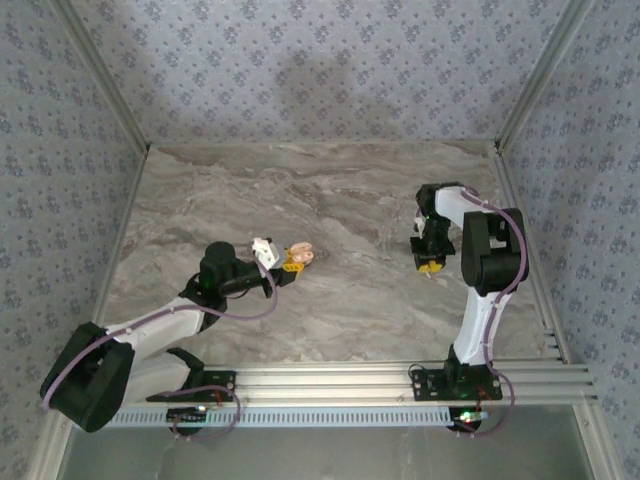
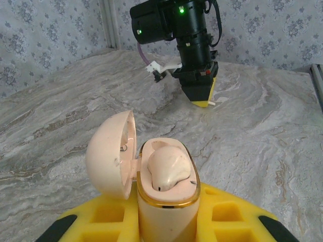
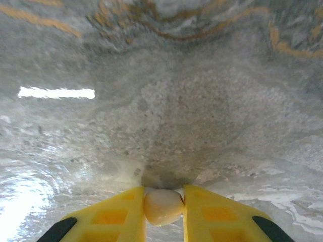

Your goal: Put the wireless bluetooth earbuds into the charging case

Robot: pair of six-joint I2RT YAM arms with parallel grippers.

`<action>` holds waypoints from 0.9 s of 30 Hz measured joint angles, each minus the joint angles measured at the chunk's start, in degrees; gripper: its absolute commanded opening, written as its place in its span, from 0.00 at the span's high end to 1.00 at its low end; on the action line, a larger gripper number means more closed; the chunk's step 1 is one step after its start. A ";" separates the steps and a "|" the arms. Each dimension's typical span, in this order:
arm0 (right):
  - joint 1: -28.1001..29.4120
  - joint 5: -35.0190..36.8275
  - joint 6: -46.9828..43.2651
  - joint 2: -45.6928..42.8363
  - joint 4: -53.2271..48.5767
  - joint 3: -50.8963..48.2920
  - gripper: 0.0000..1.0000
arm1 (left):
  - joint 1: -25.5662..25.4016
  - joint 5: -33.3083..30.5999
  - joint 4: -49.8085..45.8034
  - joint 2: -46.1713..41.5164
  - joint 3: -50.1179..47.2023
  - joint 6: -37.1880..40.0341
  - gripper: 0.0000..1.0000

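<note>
A: Charging case [image 1: 303,256]: where is it to be found?

B: The marble-patterned table [image 1: 330,190] is taken first. The left arm [image 1: 160,325] is stretched over its left part. The case is gripped at the tip of that arm by the left pincer [image 1: 291,265], whose yellow fingers are closed on the lower body of the case.

A: What is held inside it?

B: In the left wrist view the case is seen open. The lid [image 2: 108,156] is swung out to the left on its hinge. One pale earbud [image 2: 166,166] is seated in the well, within the gold rim [image 2: 169,200].

A: And the right side?

B: The right arm [image 1: 480,250] is bent over the right part of the table, well apart from the case. The right pincer [image 1: 430,266] is pointed down at the table. In the right wrist view its yellow fingers are seen closed on a second earbud [image 3: 162,206], small, pale and rounded. Whether this one touches the table cannot be told.

A: What is gained from one view over another?

B: From above, the case is reduced to a pale spot and its contents are not made out. The open lid and the seated earbud are supplied by the left wrist view, where the right pincer is also seen across the table, tips lowered to the surface. The pinched earbud is made plain by the right wrist view.
</note>
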 measured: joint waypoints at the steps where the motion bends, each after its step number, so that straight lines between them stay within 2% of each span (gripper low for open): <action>1: 0.00 -0.11 0.04 -0.87 0.76 -0.44 0.76 | 0.00 0.00 -0.04 0.02 0.00 0.09 0.96; 7: 1.16 -4.28 3.37 -12.04 8.20 -5.95 0.76 | -0.83 0.11 -0.15 1.11 1.09 0.87 0.96; 13: 6.54 -13.84 12.81 -27.69 24.81 -17.07 0.76 | -2.56 -0.15 -0.17 3.06 2.21 2.71 0.96; 17: 11.54 -18.03 20.44 -33.77 36.70 -21.97 0.76 | -4.09 -0.46 -0.13 4.15 3.50 4.39 0.96; 27: 27.21 -15.37 31.30 -45.18 57.44 -27.65 0.76 | -4.24 -0.68 1.53 4.59 4.31 5.18 0.97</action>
